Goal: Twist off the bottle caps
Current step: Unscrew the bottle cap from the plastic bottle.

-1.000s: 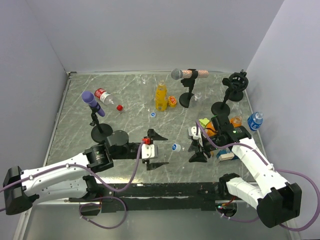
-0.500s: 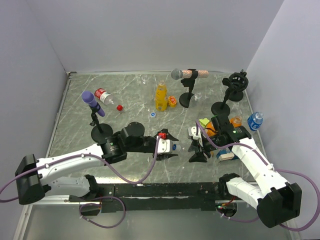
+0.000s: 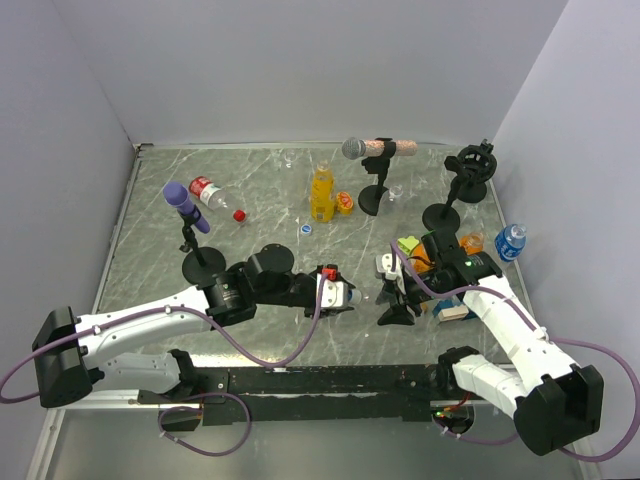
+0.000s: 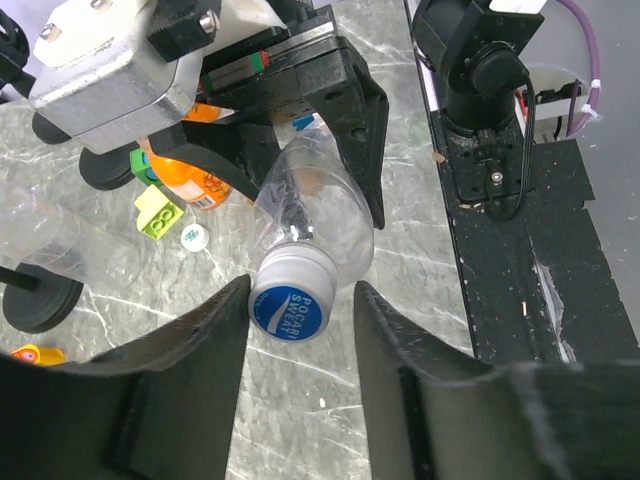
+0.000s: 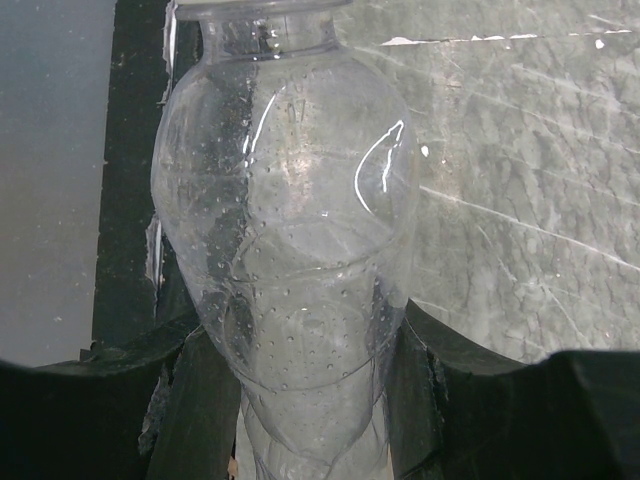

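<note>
From the top view, I see my left claw (image 3: pixel 343 294) just beside the right claw (image 3: pixel 391 298) over the desk. On the left wrist view, its jaws stand apart, flanking the blue-white cap (image 4: pixel 291 298). On the right wrist view, that claw is clamped around the clear bottle (image 5: pixel 285 260).

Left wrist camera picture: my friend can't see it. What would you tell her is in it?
A clear bottle points its blue-and-white cap at the camera, between the two dark fingers of the left gripper. The right gripper clamps the bottle's body from behind, above a grey marble table.
</note>
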